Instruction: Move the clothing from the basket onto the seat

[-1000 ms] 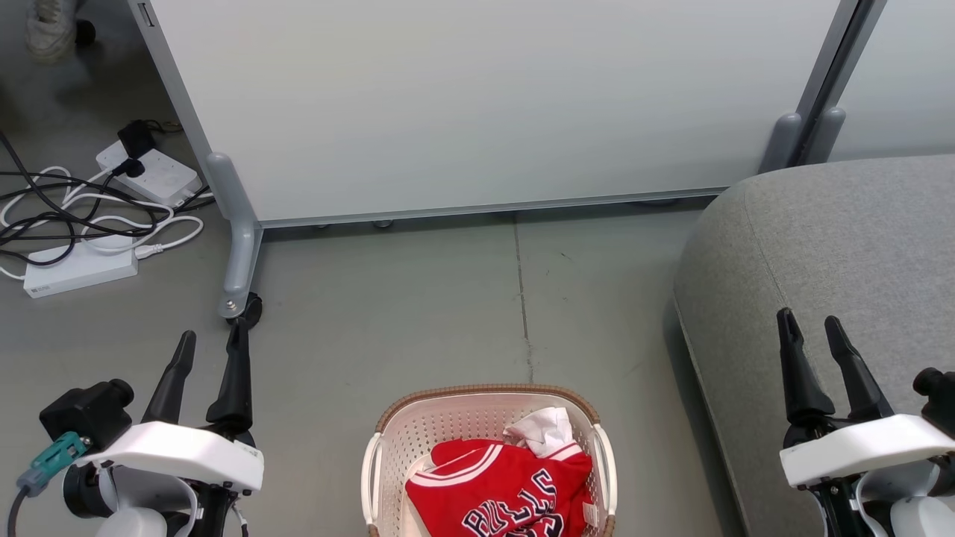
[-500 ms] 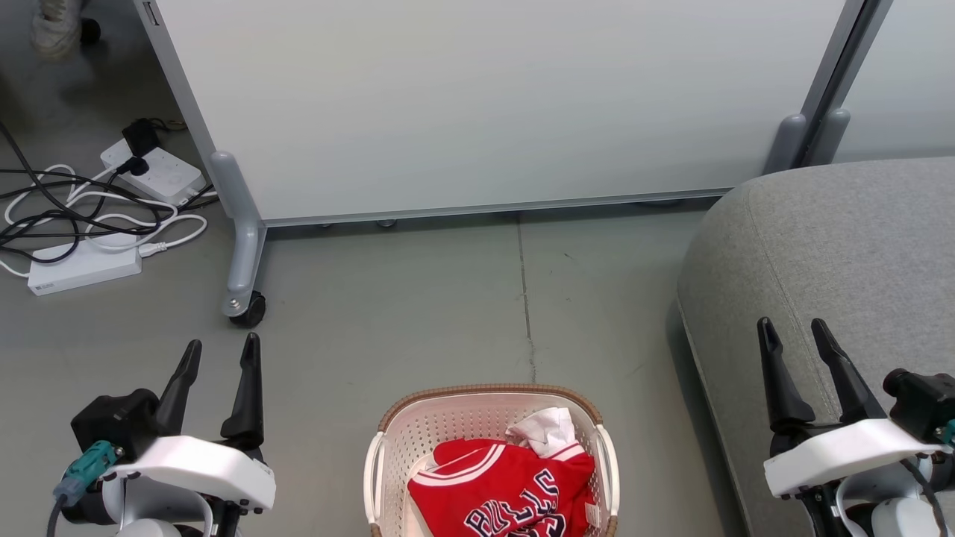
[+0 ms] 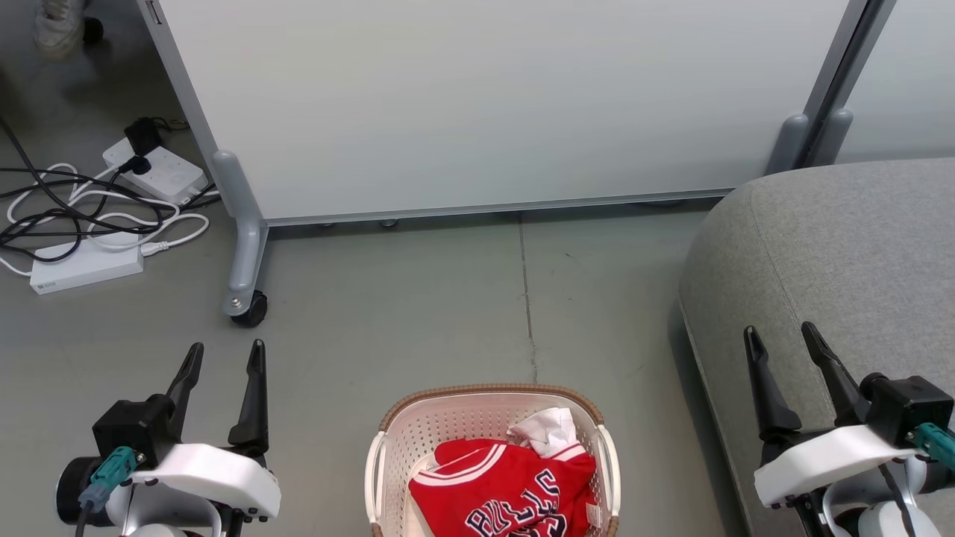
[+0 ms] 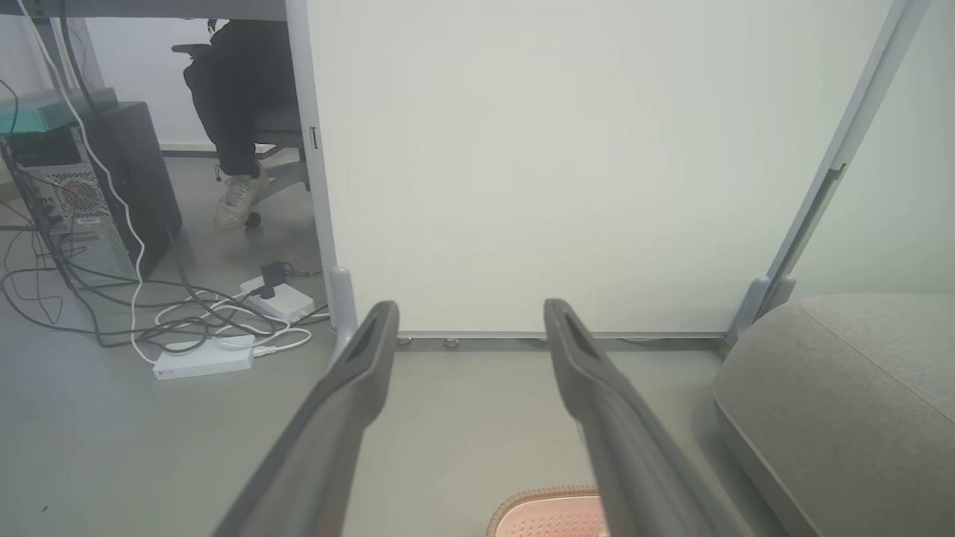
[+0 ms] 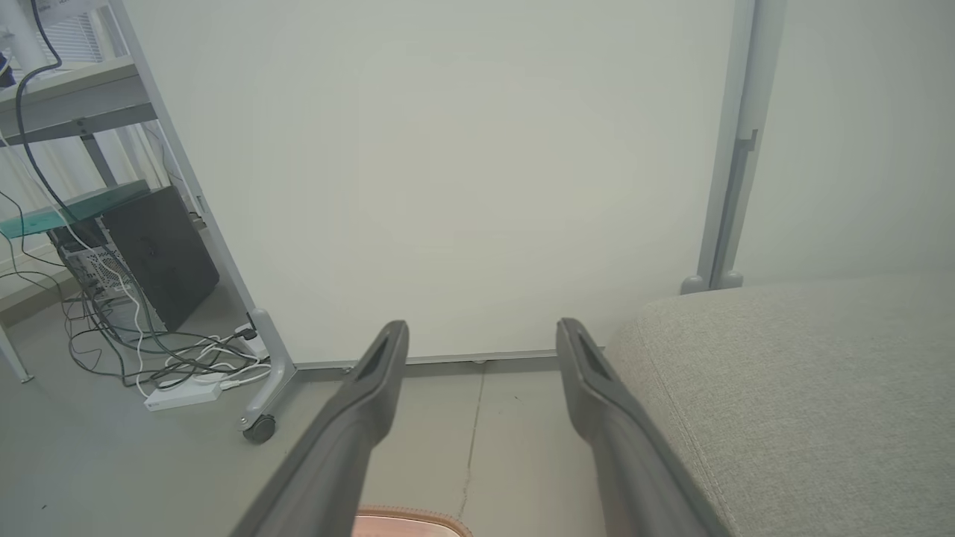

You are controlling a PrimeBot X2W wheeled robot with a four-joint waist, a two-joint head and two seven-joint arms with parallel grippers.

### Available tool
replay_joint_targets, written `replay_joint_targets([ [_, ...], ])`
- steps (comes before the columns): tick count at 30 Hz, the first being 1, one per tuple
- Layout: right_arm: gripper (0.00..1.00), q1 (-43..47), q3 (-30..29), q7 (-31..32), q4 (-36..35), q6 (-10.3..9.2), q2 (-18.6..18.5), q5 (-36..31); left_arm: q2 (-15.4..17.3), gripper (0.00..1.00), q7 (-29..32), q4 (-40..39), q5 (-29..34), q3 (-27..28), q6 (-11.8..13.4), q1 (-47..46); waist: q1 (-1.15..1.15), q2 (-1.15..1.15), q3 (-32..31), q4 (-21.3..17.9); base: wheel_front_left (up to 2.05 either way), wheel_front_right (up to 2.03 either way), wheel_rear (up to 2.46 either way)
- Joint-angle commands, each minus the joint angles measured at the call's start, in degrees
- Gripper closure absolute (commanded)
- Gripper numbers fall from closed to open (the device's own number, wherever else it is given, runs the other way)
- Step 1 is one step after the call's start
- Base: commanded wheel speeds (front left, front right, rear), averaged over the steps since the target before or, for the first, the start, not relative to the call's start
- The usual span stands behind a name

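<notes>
**A:** What lies nearest?

**B:** The basket (image 3: 489, 389), at the bottom middle of the head view, stands on the floor (image 3: 418, 298) between the two arms. It is cream plastic with perforated walls, a brown woven-look rim and a white handle on each side.

**A:** And the clothing?

**B:** The clothing (image 3: 500, 488) lies inside the basket. It is a crumpled red garment with white striped trim, black-and-white block letters and a small white tag at its right edge. A white crumpled piece (image 3: 543, 431) sits at its far side. I cannot tell whether more lies underneath.

**A:** The grippers?

**B:** The left gripper (image 3: 227, 345) hovers over the floor left of the basket. The right gripper (image 3: 777, 328) shows against the near edge of the seat (image 3: 843, 246). Both have their fingers spread wide apart, and neither holds or touches anything.

**A:** The surface and the room?

**B:** The floor is smooth and grey, and a thin seam runs away from the basket. The seat is grey fabric with a rounded corner and a stitched seam. It stands right of the basket, apart from it.

Behind stands a pale partition panel (image 3: 477, 104) on grey feet, one of them with a black caster (image 3: 250, 309). To its left lie tangled black and white cables (image 3: 89, 216) and white power strips (image 3: 86, 268). Farther off, the left wrist view shows a dark computer tower (image 4: 112, 186) and a seated person's leg (image 4: 224, 89) with a pale shoe (image 4: 239, 201).

**A:** How many of each?

**B:** One basket, one seat, two grippers, two power strips, one caster and one shoe.
</notes>
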Motion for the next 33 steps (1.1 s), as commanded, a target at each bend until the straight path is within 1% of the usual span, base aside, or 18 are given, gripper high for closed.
replay_joint_targets([
  [1, 0.00, 0.1, 0.0, -0.4, -0.6, 0.24, -0.2, -1.2, 0.7, 0.00, -0.2, -0.6, 1.3, -0.1, 0.6, -0.2, 0.00, 0.00, 0.0, 0.0, 0.00, 0.00, 0.00],
  [10, 0.00, 0.6, -0.4, -0.5, -0.3, 0.25, 0.3, -4.6, 1.2, 0.00, 0.1, -0.5, 4.9, -0.9, 1.7, 0.2, 0.00, 0.00, 0.0, -0.3, 0.00, 0.00, 0.00],
  [15, 0.00, 1.0, -1.3, -1.3, -0.2, 0.26, 0.6, -4.9, 0.9, 0.00, -0.1, -0.5, 5.5, -0.9, 2.3, 0.5, 0.00, 0.00, -0.2, -0.4, 0.00, 0.00, 0.00],
  [33, 0.00, 1.7, -1.7, -1.5, 0.3, 0.28, 0.9, -7.6, 1.2, 0.00, -0.6, -0.2, 9.7, -1.6, 4.4, 0.9, 0.00, 0.00, -0.3, -0.1, 0.00, 0.00, 0.00],
])
